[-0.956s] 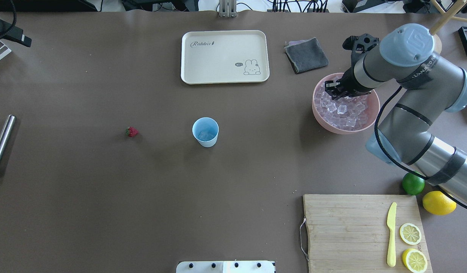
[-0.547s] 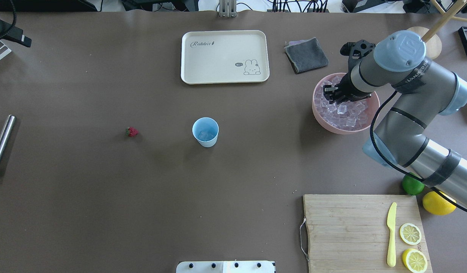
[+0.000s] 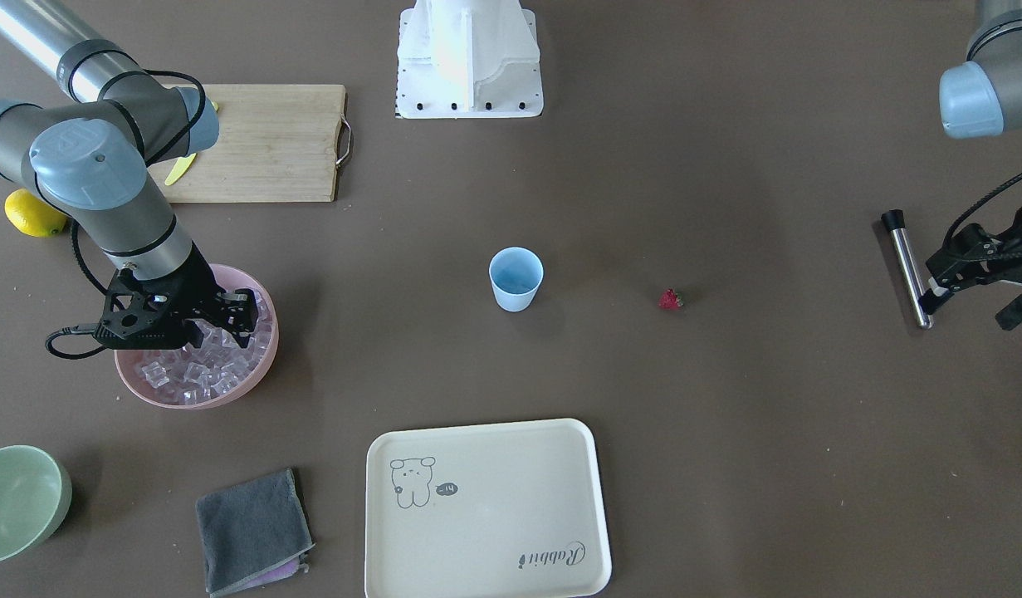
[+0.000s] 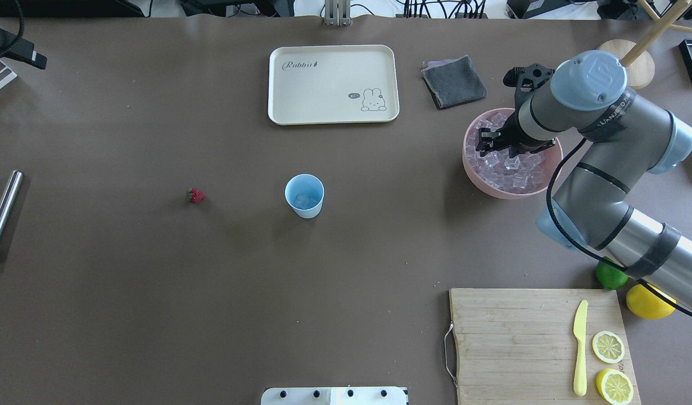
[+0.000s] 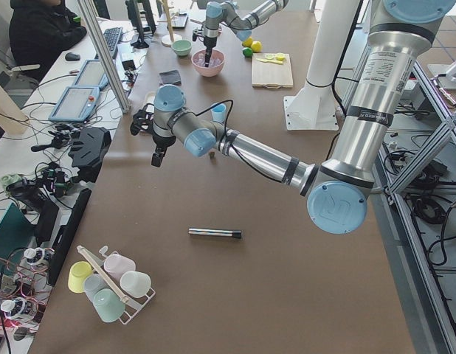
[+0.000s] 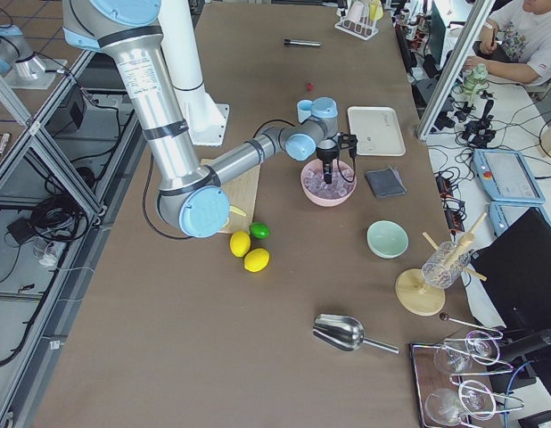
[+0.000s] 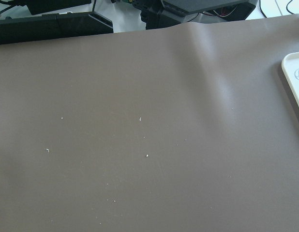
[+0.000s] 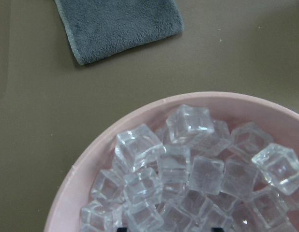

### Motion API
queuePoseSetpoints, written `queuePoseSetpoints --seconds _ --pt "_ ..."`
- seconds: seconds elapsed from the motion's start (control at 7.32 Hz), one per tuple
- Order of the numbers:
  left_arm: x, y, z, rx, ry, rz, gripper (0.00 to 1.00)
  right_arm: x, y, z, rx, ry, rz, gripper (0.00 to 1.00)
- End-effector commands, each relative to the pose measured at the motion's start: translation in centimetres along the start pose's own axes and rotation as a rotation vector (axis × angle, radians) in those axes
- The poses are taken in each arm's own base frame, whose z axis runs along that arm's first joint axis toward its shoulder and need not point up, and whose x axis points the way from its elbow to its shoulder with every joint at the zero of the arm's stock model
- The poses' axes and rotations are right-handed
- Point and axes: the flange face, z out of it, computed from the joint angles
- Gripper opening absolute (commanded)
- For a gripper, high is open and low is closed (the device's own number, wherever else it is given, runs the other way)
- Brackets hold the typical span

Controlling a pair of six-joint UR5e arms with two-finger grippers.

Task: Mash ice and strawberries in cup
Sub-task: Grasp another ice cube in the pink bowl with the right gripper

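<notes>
Right arm bent at the elbow, right gripper (image 4: 498,149) pointing down into wide pink bowl (image 4: 511,194) of clear ice cubes (image 4: 517,177), jaws wide apart, empty; light-blue plastic cup (image 4: 304,195) mid-table, tiny red strawberry (image 4: 195,195) apart on its left.

Tray (image 4: 323,95), cloth (image 4: 453,83), cutting board (image 4: 509,337)

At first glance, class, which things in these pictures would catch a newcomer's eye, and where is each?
The right gripper hangs over a pink bowl heaped with ice cubes, on the robot's right side of the table. A small blue cup stands alone mid-table, with a tiny strawberry lying apart from it toward the robot's left. Near the robot's right, a wooden cutting board carries lemon halves.
</notes>
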Motion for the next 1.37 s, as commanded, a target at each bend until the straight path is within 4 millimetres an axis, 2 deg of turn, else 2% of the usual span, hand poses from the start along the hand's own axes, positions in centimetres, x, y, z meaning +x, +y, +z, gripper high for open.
queuePoseSetpoints --seconds 0.0,0.68,0.82,0.96,1.09,1.23 --pt "0.0 0.0 0.0 0.002 -0.001 -0.001 0.98 0.0 0.2 0.3 0.006 0.009 0.004 0.65" --pt "0.0 0.0 0.0 0.001 0.0 0.002 0.98 -1.3 1.2 0.9 0.007 0.011 0.009 0.64" --pt "0.1 0.0 0.0 0.001 0.0 0.004 0.98 -1.2 1.3 1.0 0.006 0.013 0.008 0.55" --pt "-0.2 0.3 0.0 0.003 -0.001 0.002 0.98 -1.2 1.2 0.9 0.008 0.012 0.009 0.33" --pt "-0.2 0.4 0.1 0.008 0.004 0.007 0.98 -1.1 1.3 0.9 0.007 0.013 0.009 0.18" --pt "-0.3 0.4 0.1 0.007 0.003 0.007 0.98 -1.1 1.3 0.9 0.008 0.012 0.01 0.15"
